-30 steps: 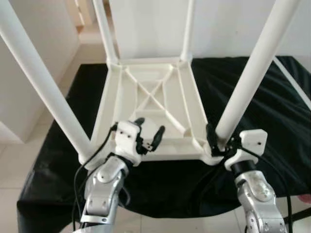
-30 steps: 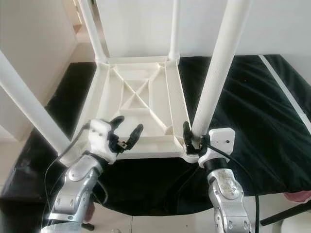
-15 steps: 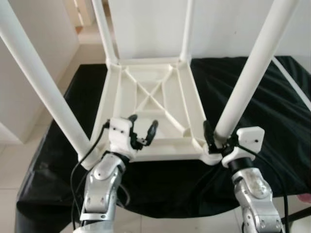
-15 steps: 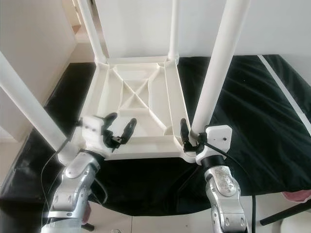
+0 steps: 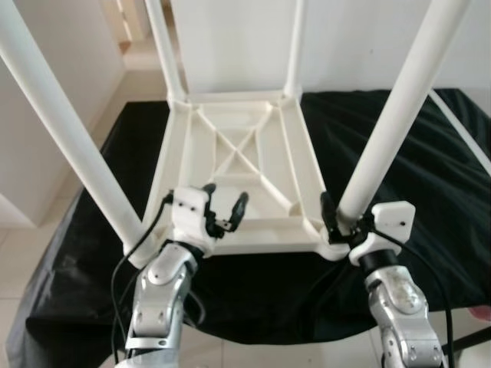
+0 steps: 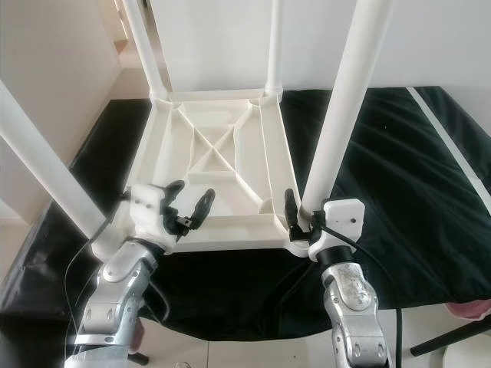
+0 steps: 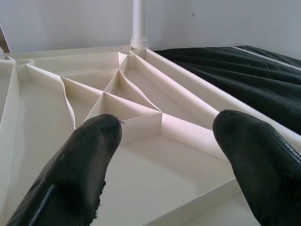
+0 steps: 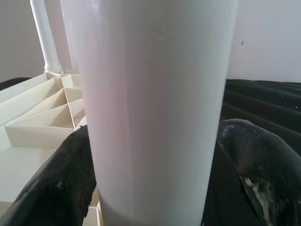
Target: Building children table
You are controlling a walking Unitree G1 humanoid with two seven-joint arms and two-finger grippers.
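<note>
On the black cloth (image 5: 430,169), an upturned white plastic children's table (image 5: 238,165) lies legs up. The right end effector (image 5: 337,226) grips its near-right white leg (image 5: 387,130). The left end effector (image 5: 225,207) is spread open over the near edge.

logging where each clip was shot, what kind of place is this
Probably a room in a home, used as an assembly spot. A white upturned children's table lies legs-up on a black cloth spread over a work table on pale floor tiles, with plain white walls behind and a doorway at the far left.
</note>
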